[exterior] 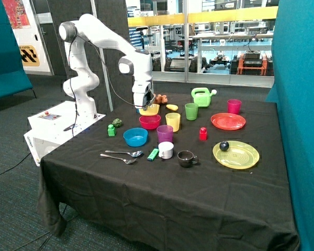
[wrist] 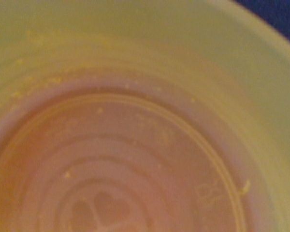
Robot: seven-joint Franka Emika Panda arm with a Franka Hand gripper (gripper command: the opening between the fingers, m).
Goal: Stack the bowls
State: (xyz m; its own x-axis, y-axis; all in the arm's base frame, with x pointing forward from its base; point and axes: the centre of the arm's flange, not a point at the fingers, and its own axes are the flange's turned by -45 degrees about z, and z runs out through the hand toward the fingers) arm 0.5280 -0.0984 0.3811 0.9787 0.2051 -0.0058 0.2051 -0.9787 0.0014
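Note:
The yellow bowl hangs at my gripper, which is shut on its rim. It sits just over the pink-red bowl, and I cannot tell whether the two touch. The yellow bowl's inside fills the wrist view, with a pinkish tint showing through its bottom. The blue bowl stands alone on the black cloth, nearer the front edge than the pink-red one.
Yellow, purple and green cups stand close beside the bowls. Two spoons, a white cup, a dark mug, a red plate, a yellow plate and a green watering can are spread around.

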